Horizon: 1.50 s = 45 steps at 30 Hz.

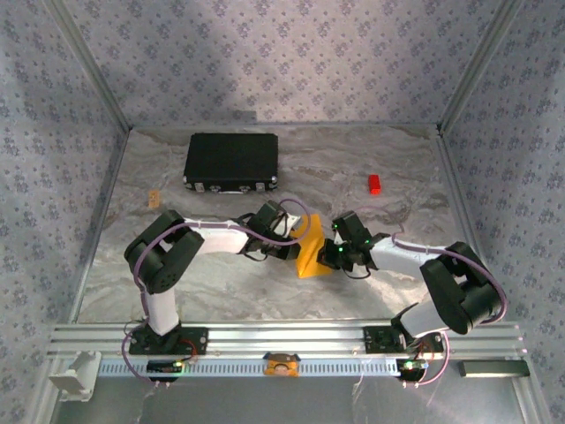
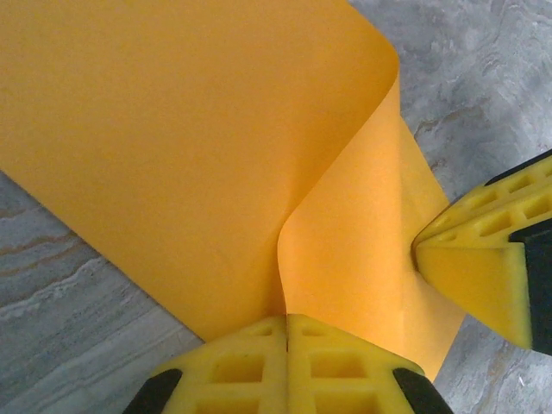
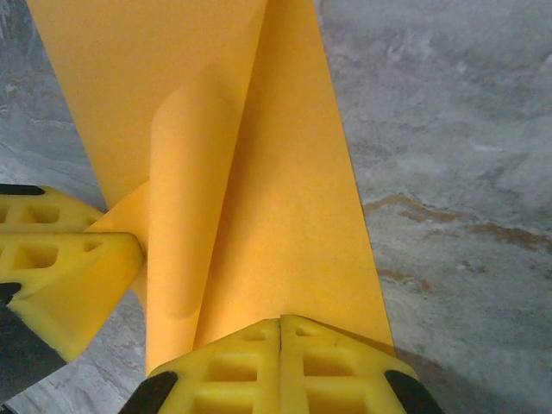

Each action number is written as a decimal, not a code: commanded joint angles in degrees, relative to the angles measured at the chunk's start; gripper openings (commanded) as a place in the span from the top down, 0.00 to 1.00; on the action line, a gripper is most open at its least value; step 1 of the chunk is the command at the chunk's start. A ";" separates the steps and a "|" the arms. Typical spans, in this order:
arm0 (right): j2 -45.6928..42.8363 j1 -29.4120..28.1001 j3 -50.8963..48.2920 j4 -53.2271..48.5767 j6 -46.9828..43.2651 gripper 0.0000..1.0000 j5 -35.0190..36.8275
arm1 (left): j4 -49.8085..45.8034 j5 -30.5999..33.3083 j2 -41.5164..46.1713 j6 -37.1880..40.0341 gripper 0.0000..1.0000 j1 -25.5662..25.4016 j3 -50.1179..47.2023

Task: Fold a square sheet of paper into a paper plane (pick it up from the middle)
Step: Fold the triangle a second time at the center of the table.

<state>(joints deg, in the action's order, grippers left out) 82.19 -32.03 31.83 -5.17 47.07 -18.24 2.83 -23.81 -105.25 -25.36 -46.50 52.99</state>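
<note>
The square sheet of paper is smooth, matt orange-yellow paper. The jaws: matt yellow plastic, moulded in a grid. The tabletop shows a grey marbled finish with soft sheen. The black case at eleven o'clock looks matt; the rail at six, bare metal.

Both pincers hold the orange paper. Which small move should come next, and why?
The left pincer and the right pincer are each shut on the thin orange-yellow square sheet of paper, which bends in a soft, uncreased curve. Probably lower both to flatten that bend on the grey marbled table.
</note>
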 commanded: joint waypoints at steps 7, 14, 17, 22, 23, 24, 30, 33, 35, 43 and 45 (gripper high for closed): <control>1.60 1.23 -0.93 -4.87 -2.63 0.95 3.10 | -4.21 -1.30 0.05 2.46 1.00 -0.15 5.13; 0.97 1.67 -1.69 -3.91 -2.51 0.95 2.89 | -4.52 -1.48 -2.09 2.49 1.00 -0.16 5.55; 1.01 1.75 -1.69 -3.60 -2.76 0.95 2.49 | -4.76 -1.34 -2.57 2.69 1.00 -0.09 5.69; 0.99 1.85 -1.69 -3.42 -3.00 0.95 1.85 | -5.41 -1.06 -3.59 3.38 1.00 -0.15 6.18; 0.96 1.89 -1.69 -3.52 -3.03 0.95 1.90 | -5.78 -1.05 -3.92 3.60 1.00 -0.17 6.40; 0.95 1.90 -1.69 -3.45 -2.96 0.95 1.90 | -6.14 -1.18 -4.31 3.81 1.00 -0.12 6.67; 0.25 2.22 -1.18 -2.49 -3.36 0.92 0.43 | -6.58 -2.93 -5.14 3.45 1.00 -0.16 6.33; -1.26 2.24 -0.66 -1.91 -2.66 0.90 -0.88 | -7.04 -3.11 -4.94 0.50 1.00 -0.34 5.88; -2.37 2.23 -0.23 -2.58 -2.26 0.89 -1.34 | -7.18 -2.20 -4.67 -2.38 1.00 -0.84 5.26; -7.88 1.69 -2.54 -1.80 2.13 0.87 -1.86 | -8.50 3.33 -3.11 -6.99 1.00 -4.28 4.58; -7.98 1.45 -2.98 -1.56 2.81 0.89 -2.02 | -8.63 3.68 -2.94 -7.38 1.00 -4.21 4.57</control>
<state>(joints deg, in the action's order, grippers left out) 74.87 -30.28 30.04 -6.61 47.44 -19.33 -1.61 -23.03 -108.68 -30.83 -50.39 58.85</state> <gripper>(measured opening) 0.118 0.043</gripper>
